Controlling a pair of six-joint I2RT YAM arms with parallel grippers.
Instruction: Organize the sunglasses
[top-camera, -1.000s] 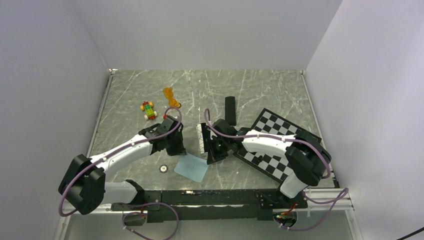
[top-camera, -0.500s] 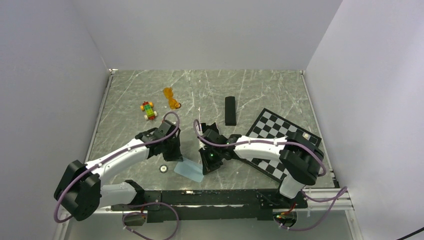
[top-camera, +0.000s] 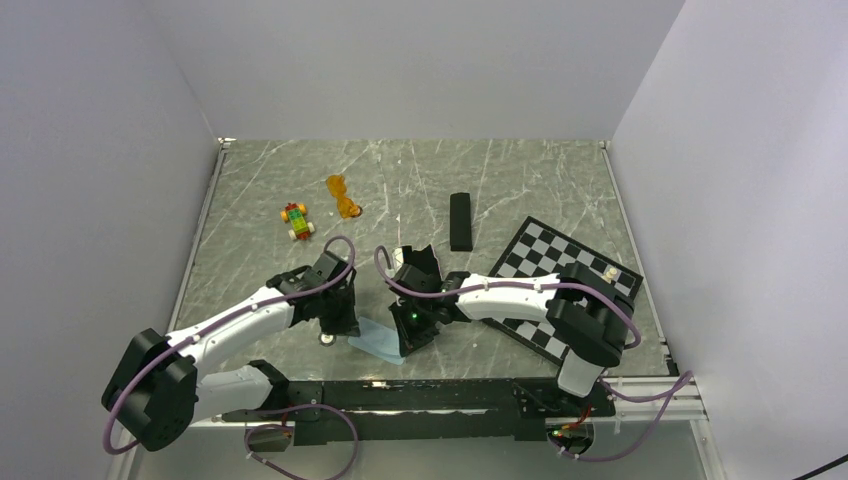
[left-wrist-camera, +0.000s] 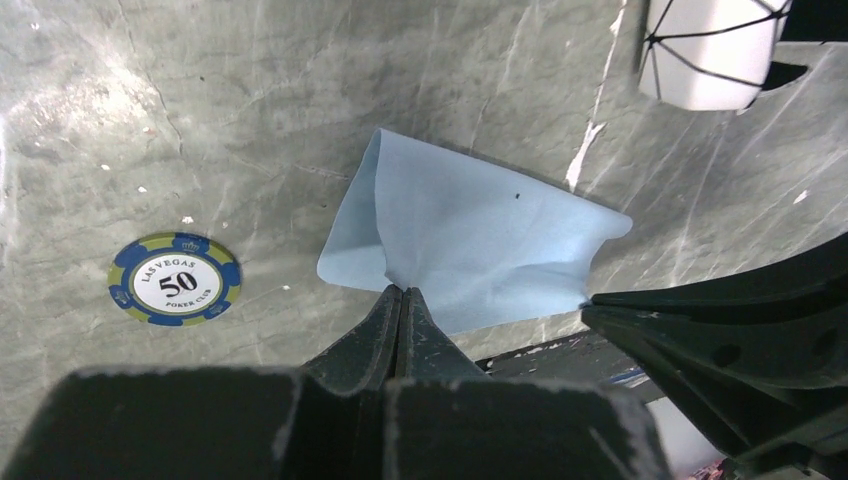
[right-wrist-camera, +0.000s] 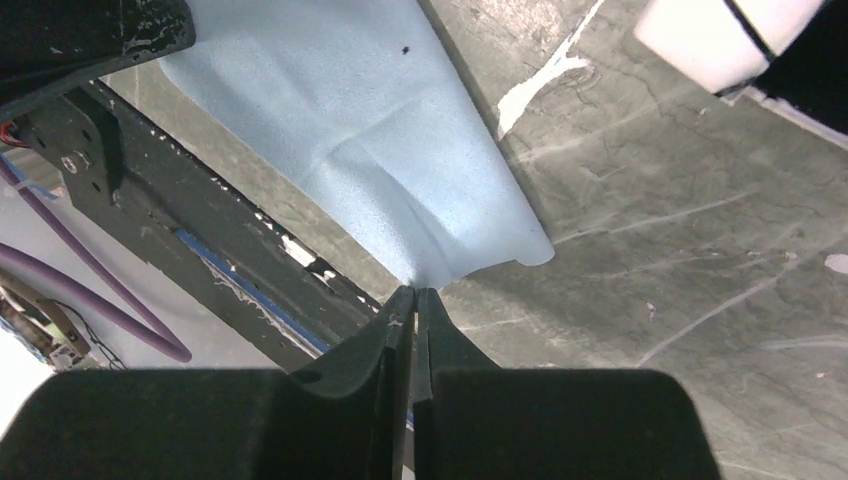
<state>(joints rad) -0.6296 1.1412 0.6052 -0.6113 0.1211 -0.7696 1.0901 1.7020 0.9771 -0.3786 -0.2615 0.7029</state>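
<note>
The orange translucent sunglasses (top-camera: 343, 196) lie at the back left of the table, far from both grippers. The black wire-framed pair is out of view. My left gripper (top-camera: 345, 326) (left-wrist-camera: 400, 291) is shut on one edge of a light blue cloth (top-camera: 376, 341) (left-wrist-camera: 470, 250) near the table's front edge. My right gripper (top-camera: 408, 340) (right-wrist-camera: 415, 291) is shut on the cloth's opposite corner (right-wrist-camera: 400, 150). The cloth lies on the marble, its far edge being folded over toward the near edge.
A white case with a black line pattern (left-wrist-camera: 712, 50) (right-wrist-camera: 730, 35) lies just beyond the cloth. A black oblong case (top-camera: 460, 220) lies mid-table. A poker chip (top-camera: 327, 339) (left-wrist-camera: 175, 279), a toy car (top-camera: 296, 220) and a chessboard (top-camera: 560, 262) are around.
Both arms have drawn back toward the near edge of the table, carrying the blue cloth's far edge with them. The right gripper has swung left along with the left gripper.
</note>
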